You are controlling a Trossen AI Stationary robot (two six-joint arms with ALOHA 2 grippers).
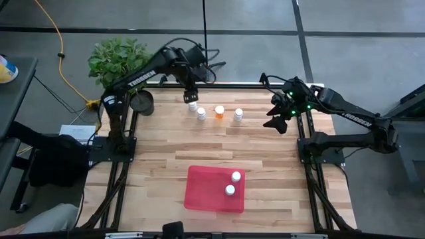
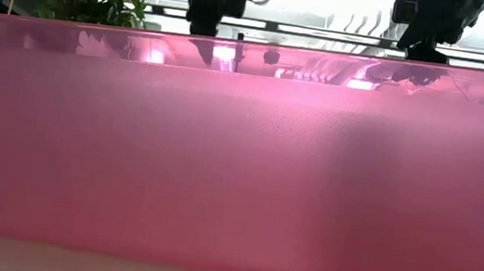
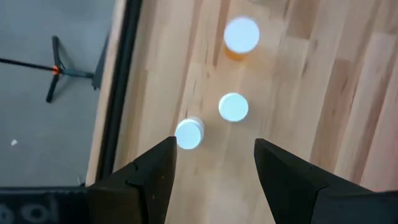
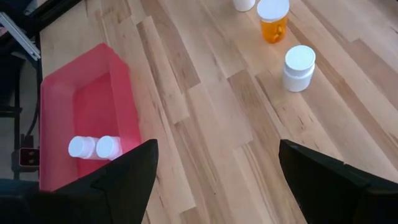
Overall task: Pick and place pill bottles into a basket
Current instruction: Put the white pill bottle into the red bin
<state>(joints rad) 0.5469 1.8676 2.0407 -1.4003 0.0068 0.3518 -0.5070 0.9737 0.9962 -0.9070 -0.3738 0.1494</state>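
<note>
Several pill bottles stand upright in a row on the far part of the table: two white ones (image 1: pixel 192 106) (image 1: pixel 201 113), an orange one (image 1: pixel 219 111) and another white one (image 1: pixel 238 115). My left gripper (image 1: pixel 190 98) hangs open above the row's left end, pointing steeply down. In its wrist view the nearest white bottle (image 3: pixel 188 134) lies just beyond its fingertips (image 3: pixel 214 168). The red-pink basket (image 1: pixel 199 192) sits near the front edge with two white bottles (image 1: pixel 236 176) (image 1: pixel 230 190) in it. My right gripper (image 1: pixel 275 123) waits open at the far right, above the table.
A round black pot (image 1: pixel 141 101) and a leafy plant (image 1: pixel 118 58) stand at the far left corner, close to my left arm. Bare wood lies between the bottle row and the basket. In the low view the basket's pink wall (image 2: pixel 237 172) blocks nearly everything.
</note>
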